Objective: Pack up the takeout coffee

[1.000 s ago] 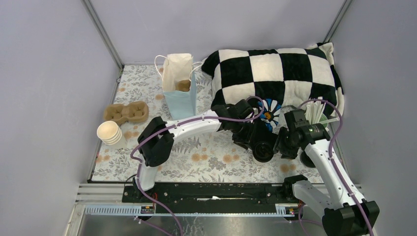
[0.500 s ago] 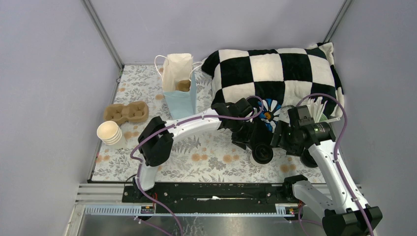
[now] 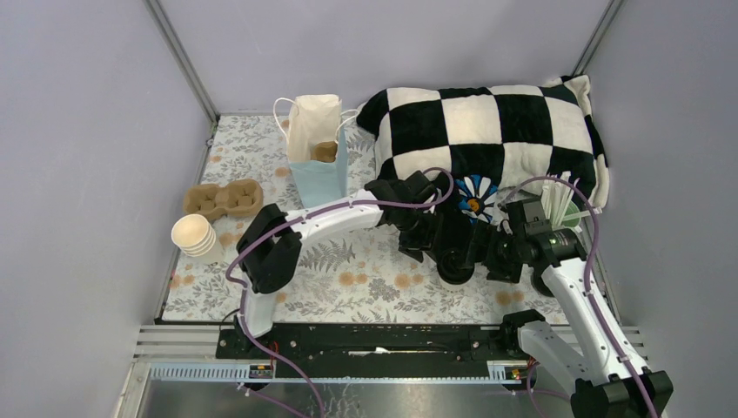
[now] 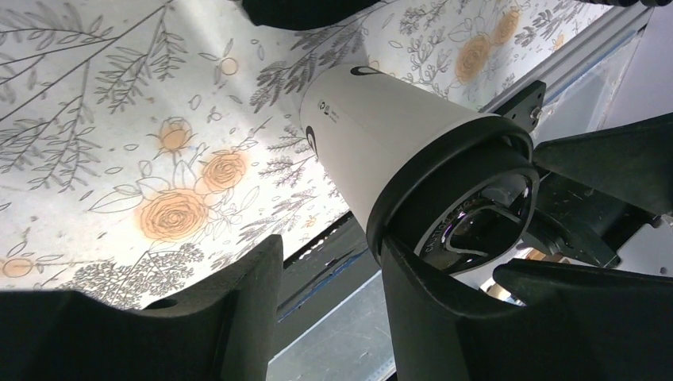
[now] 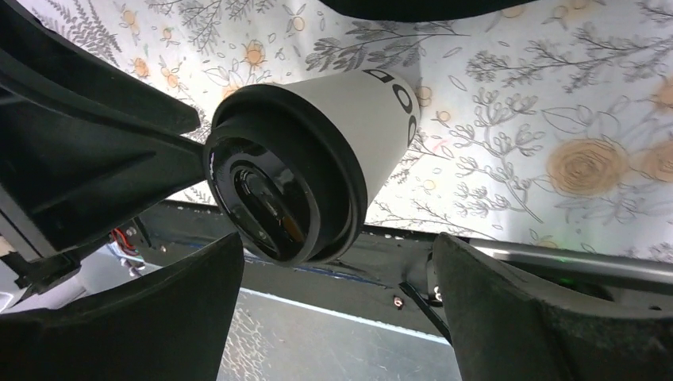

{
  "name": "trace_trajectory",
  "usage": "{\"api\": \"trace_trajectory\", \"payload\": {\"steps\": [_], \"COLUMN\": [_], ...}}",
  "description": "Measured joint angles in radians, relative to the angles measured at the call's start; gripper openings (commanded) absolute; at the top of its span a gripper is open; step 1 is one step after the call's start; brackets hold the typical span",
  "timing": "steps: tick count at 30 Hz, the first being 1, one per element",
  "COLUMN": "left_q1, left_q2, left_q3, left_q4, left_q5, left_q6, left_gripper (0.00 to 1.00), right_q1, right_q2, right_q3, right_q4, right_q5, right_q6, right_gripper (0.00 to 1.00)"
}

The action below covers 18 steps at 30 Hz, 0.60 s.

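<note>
The takeout coffee cup (image 3: pixel 456 264) is cream-white with a black lid. It stands upright on the floral mat at the front right, lid up. My left gripper (image 3: pixel 438 244) is open just left of it. In the left wrist view (image 4: pixel 325 262) the cup (image 4: pixel 381 135) sits outside the jaws, its lid rim against the right finger (image 4: pixel 476 333). My right gripper (image 3: pixel 498 257) is open just right of the cup. In the right wrist view (image 5: pixel 337 254) the lid (image 5: pixel 278 190) hangs above the wide gap.
A blue-and-white paper bag (image 3: pixel 318 157) stands at the back left. A brown cup carrier (image 3: pixel 224 198) and a stack of cream cups (image 3: pixel 193 235) are at the left. A checkered pillow (image 3: pixel 487 131) fills the back right, with a mint cup of straws (image 3: pixel 561 205) beside it. The table's near edge (image 3: pixel 374 326) is close.
The cup and my left gripper have shifted slightly left. My right gripper has moved in closer to the cup.
</note>
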Motion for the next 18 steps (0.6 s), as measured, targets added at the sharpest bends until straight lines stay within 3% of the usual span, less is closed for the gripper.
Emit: {"api": "trace_trajectory", "payload": {"steps": [9,18], "left_q1": [0.014,0.027], "left_q2": [-0.077,-0.139], "left_q3": [-0.065,-0.134], "left_q4": [0.002,0.007], "left_q5": [-0.015,-0.018], "left_q6": [0.011,0.02], "left_gripper": [0.6,0.66], "right_q1": [-0.074,-0.121], "right_q2": [-0.001,0.056], "right_q3": [-0.082,-0.14], "right_q4": [0.136,0.256], "right_q5": [-0.179,-0.316], "right_q6": [0.002,-0.005], "right_gripper": [0.94,0.76]}}
